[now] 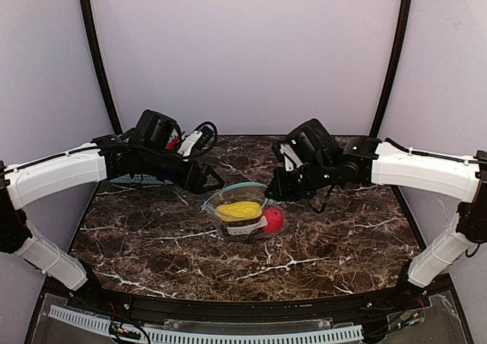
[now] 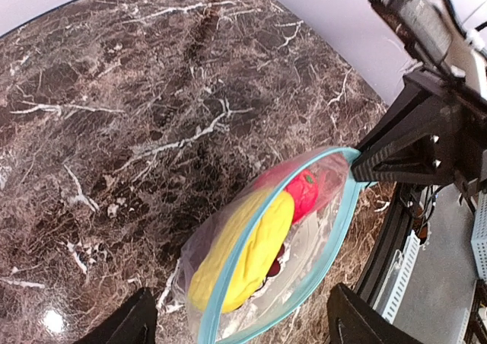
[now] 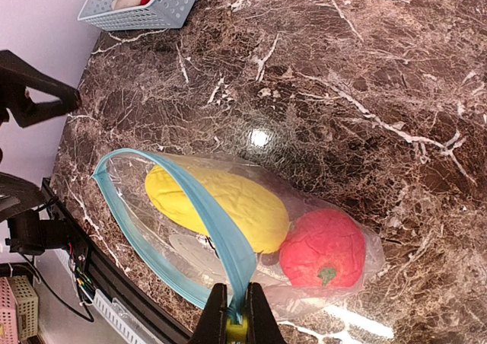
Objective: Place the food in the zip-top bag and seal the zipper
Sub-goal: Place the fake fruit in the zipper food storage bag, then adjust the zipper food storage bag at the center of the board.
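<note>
Right wrist view: the bag (image 3: 190,256) lies on the table (image 3: 365,93) directly ahead of the right gripper (image 3: 236,310). The yellow piece (image 3: 221,203) and the red fruit (image 3: 323,249) are inside it, with a dark piece beneath them that cannot be identified. The zipper (image 3: 221,234) is unsealed, its two sides bowed apart in an open loop. The right gripper is closed tight, pinching the near end of that strip. From this pinch the zipper's long axis runs away toward the left gripper (image 2: 242,321). That gripper's fingers are spread wide and hold nothing. The free end of the mouth sits just ahead of them and between them, apparently untouched. In my judgement the left gripper is the nearer to the free end and better placed to press the strip shut. A basket (image 3: 144,1) stands well beyond, at the far edge.
</note>
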Robot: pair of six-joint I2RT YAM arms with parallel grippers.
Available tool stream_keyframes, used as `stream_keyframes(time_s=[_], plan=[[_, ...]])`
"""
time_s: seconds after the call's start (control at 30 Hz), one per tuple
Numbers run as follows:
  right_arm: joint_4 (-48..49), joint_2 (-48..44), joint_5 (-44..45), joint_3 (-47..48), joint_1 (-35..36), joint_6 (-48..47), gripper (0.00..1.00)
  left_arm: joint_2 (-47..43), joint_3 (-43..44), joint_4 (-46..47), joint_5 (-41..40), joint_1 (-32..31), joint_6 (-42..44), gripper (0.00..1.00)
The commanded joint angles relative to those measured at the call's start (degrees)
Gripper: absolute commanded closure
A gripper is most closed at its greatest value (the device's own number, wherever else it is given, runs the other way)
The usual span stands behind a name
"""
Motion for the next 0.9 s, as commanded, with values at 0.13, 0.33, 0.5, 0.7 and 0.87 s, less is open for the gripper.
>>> stream_keyframes(time_s=[0.13,0.33,0.5,0.7,0.87], plan=[[1.32,-0.94,-0.26,-0.13,-0.12,0.24,0.98,0.95,-3.09,-2.32,-0.90,0.12,-1.75,0.44],[1.28,-0.96,-0.09,-0.39,-0.05,0.41,0.98,2.66,-3.43,-2.62,-0.56,0.16,-1.42,0.54],[1.34,-0.61,-0.17,-0.22,-0.05,0.36,0.98,3.23,-4.05,-3.04,-0.44,0.17,-0.81,0.61],[1.43,-0.30,-0.33,-0.13,-0.05,0.34,0.98,3.24,-4.80,-3.01,-0.30,0.13,-0.74,0.70],[1.49,-0.10,-0.12,-0.05,-0.06,0.19,0.98,2.81,-5.09,-3.04,0.47,0.13,-0.44,0.89]])
